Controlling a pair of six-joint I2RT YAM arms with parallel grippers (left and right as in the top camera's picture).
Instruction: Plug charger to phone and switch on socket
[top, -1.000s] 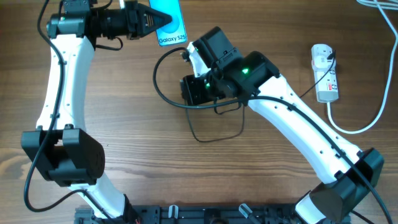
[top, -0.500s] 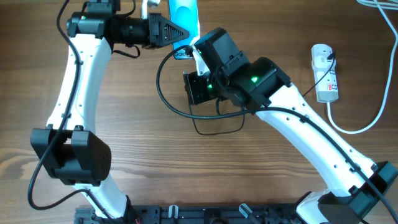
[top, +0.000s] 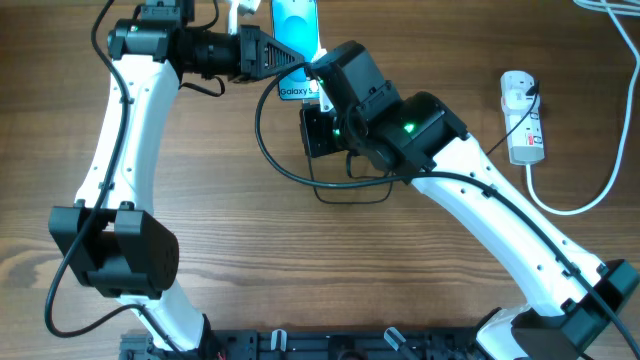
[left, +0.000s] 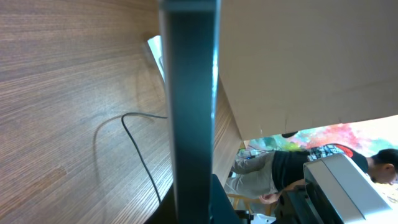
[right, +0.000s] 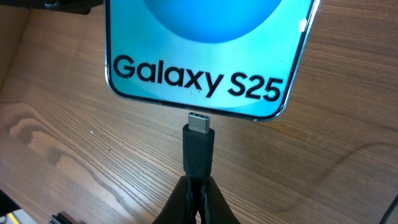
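Clamping the charger (right: 199, 149), the right gripper (right: 199, 186) holds it just beside, perhaps touching, the phone's (right: 199, 50) bottom edge.

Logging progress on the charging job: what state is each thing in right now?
phone: screen lit, held by the left gripper, nothing plugged in.
charger: connector tip bare, just short of the phone's bottom edge.
socket: switch position too small to tell.
left gripper: shut on the phone.
right gripper: shut on the charger.

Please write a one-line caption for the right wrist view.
Right gripper holds the charger at the bottom edge of the phone, metal plug showing.
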